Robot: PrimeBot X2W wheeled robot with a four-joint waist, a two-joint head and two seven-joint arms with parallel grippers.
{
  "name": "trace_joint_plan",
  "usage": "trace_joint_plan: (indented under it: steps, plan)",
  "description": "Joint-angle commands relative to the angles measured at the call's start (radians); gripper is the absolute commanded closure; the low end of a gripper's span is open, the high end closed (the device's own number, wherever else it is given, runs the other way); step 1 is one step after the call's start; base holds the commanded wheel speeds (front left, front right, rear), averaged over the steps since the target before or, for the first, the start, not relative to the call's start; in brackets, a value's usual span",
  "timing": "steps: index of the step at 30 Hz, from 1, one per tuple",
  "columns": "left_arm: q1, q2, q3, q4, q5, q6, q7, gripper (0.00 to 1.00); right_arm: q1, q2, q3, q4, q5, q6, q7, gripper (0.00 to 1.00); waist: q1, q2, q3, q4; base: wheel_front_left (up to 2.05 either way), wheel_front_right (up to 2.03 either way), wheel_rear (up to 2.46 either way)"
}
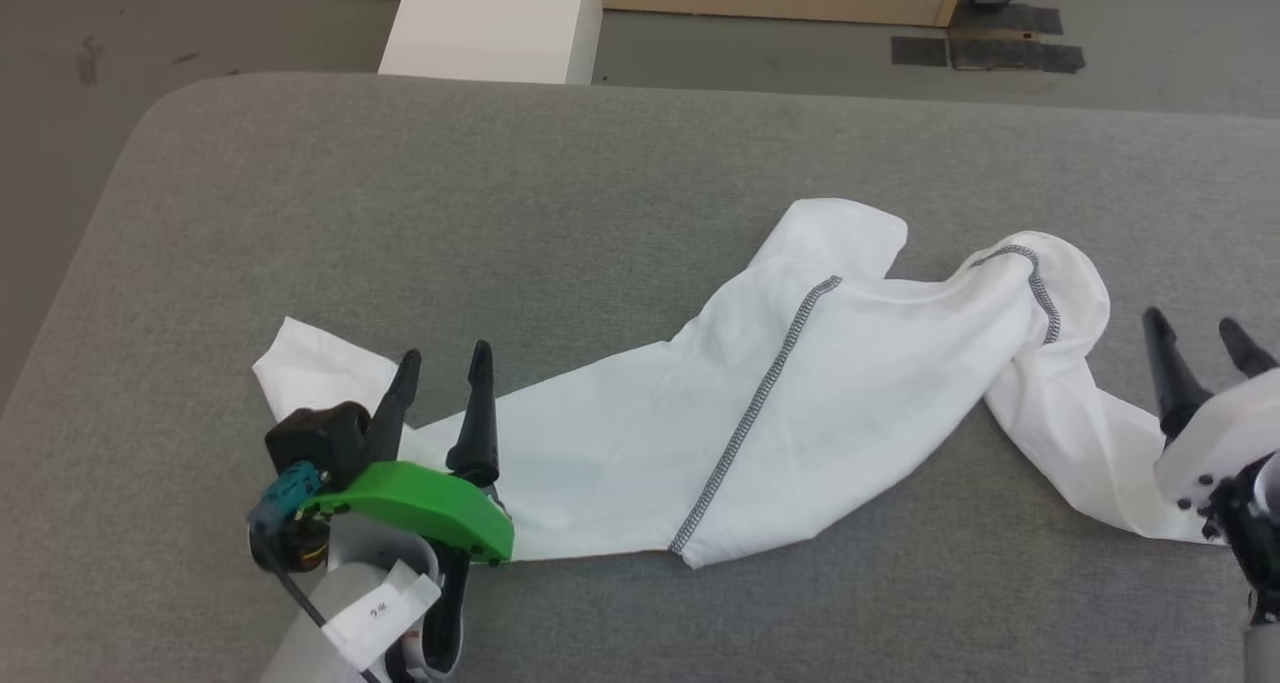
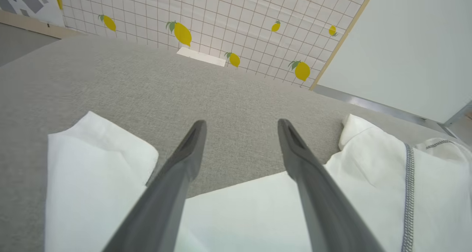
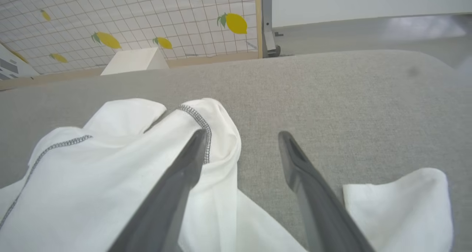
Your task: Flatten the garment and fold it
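One white shirt (image 1: 850,383) lies crumpled across the grey worktop (image 1: 500,183). Left claw (image 1: 446,353) is spread and empty above one end. Right claw (image 1: 1191,320) is spread and empty beside the other.

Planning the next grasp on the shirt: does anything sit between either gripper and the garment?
Nothing visible does. The left gripper is open over the left end of the garment, and the right gripper is open over its right end. The white box stands beyond the far edge of the table, clear of both.
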Motion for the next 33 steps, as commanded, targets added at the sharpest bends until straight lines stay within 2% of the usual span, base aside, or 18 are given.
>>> trace_joint_plan:
  steps: [1, 5, 7, 12, 14, 18, 24, 28, 29, 30, 33]
  plan:
    - [-0.03, -0.008, -0.006, -0.002, -0.014, -0.008, 0.017, 0.0, 0.034, 0.02, -0.006, -0.033, 0.002, -0.002, 0.001, 0.0, 0.0, 0.0088, -0.027, -0.044, 0.0, 0.0, 0.0]
    - [-0.109, -0.024, -0.052, 0.028, -0.038, -0.02, 0.159, 0.0, 0.091, 0.055, -0.014, -0.109, 0.0, -0.002, 0.026, 0.0, 0.0, 0.0088, -0.02, -0.073, 0.0, 0.0, 0.0]
    - [-0.181, -0.032, -0.084, 0.059, -0.038, -0.015, 0.262, 0.0, 0.1, 0.062, -0.013, -0.136, -0.003, -0.002, 0.037, 0.0, 0.0, 0.0088, -0.01, -0.086, 0.0, 0.0, 0.0]
    - [-0.378, -0.035, -0.192, 0.205, 0.002, 0.034, 0.627, 0.0, 0.086, 0.072, -0.001, -0.173, 0.0, -0.002, 0.054, 0.0, 0.0, 0.0088, 0.037, -0.126, 0.0, 0.0, 0.0]
    - [-0.438, -0.024, -0.237, 0.255, 0.037, 0.045, 0.739, 0.0, 0.079, 0.076, 0.004, -0.179, 0.002, -0.002, 0.056, 0.0, 0.0, 0.0088, 0.053, -0.141, 0.0, 0.0, 0.0]
    - [-0.509, -0.013, -0.292, 0.32, 0.073, 0.038, 0.859, 0.0, 0.074, 0.08, 0.007, -0.184, 0.003, -0.002, 0.057, 0.0, 0.0, 0.0088, 0.08, -0.161, 0.0, 0.0, 0.0]
    - [-0.547, 0.0, -0.352, 0.402, 0.113, 0.015, 0.922, 0.0, 0.068, 0.077, 0.0, -0.188, 0.004, -0.002, 0.052, 0.0, 0.0, 0.0088, 0.104, -0.17, 0.0, 0.0, 0.0]
    - [-0.536, -0.01, -0.37, 0.459, 0.093, 0.001, 1.0, 0.0, 0.059, 0.079, 0.001, -0.193, 0.005, -0.002, 0.049, 0.0, 0.0, 0.0088, 0.113, -0.17, 0.0, 0.0, 0.0]
    - [-0.531, -0.014, -0.371, 0.467, 0.084, -0.004, 1.019, 0.55, 0.058, 0.08, 0.0, -0.193, 0.004, -0.002, 0.048, 0.0, 0.0, 0.0088, 0.114, -0.17, 0.0, 0.0, 0.0]
    - [-0.527, -0.019, -0.371, 0.472, 0.074, -0.008, 1.034, 1.0, 0.056, 0.08, 0.0, -0.193, 0.003, -0.002, 0.047, 0.0, 0.0, 0.0088, 0.117, -0.168, 0.0, 0.0, 0.0]
    - [-0.519, -0.028, -0.362, 0.467, 0.052, -0.013, 1.035, 1.0, 0.053, 0.082, -0.003, -0.19, 0.003, -0.002, 0.043, 0.0, 0.0, 0.0088, 0.123, -0.161, 0.0, 0.0, 0.0]
